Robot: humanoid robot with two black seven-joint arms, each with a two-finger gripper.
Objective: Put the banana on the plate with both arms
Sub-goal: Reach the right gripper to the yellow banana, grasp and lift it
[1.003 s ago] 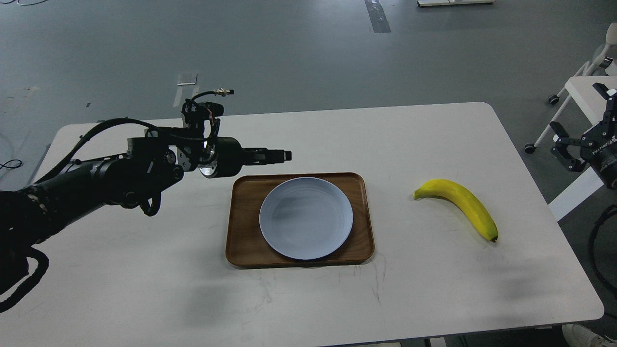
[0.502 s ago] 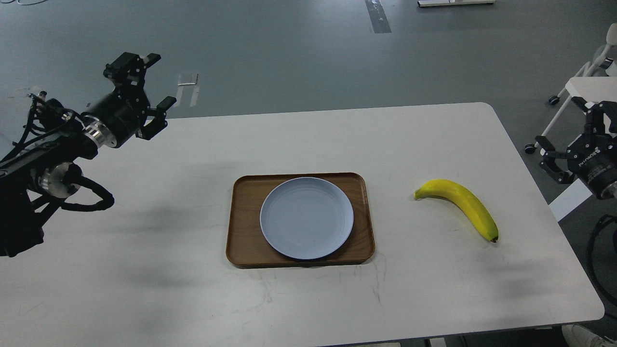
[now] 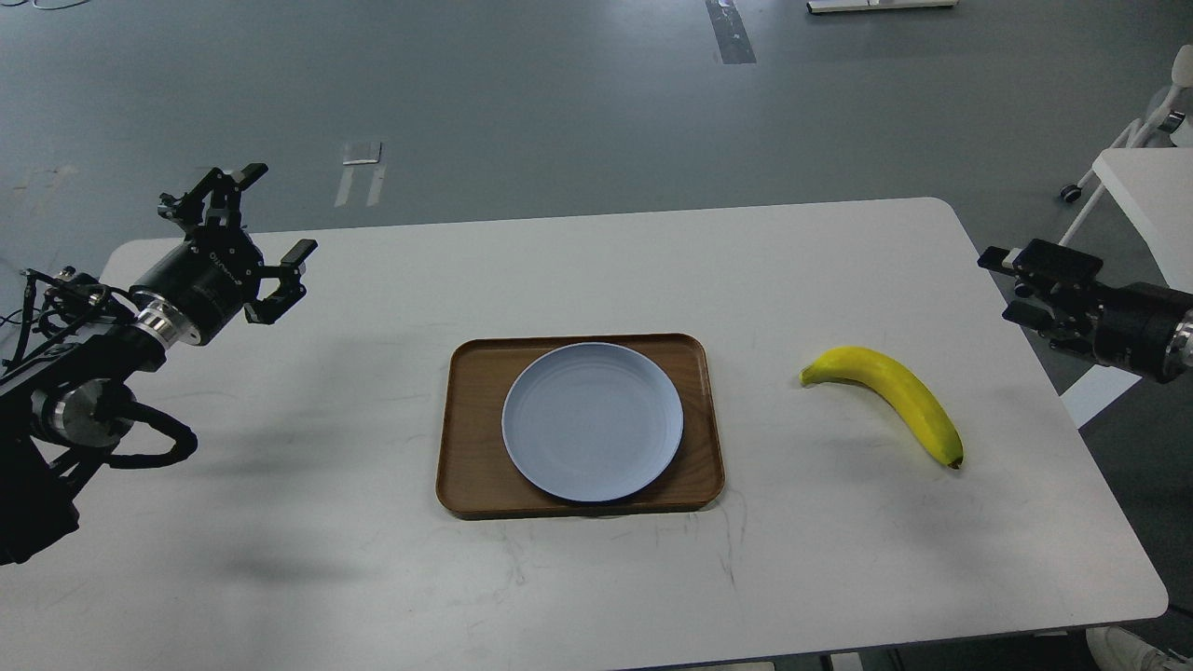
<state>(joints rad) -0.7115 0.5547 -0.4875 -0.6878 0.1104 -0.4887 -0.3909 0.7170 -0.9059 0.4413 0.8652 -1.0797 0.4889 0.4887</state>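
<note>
The banana (image 3: 887, 399) lies on the table right of the empty plate (image 3: 593, 420). The right gripper (image 3: 1021, 280), spread uncertain, should descend over its middle; the left gripper (image 3: 244, 233) hangs spread far left

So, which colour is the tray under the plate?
Brown, with a wood grain. The tray shows best in the head view, under the pale blue-grey plate.

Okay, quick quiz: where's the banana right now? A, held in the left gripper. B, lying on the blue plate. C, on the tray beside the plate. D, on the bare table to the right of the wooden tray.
D: the banana lies on the white table, clear of the tray, and the plate is bare.
</note>
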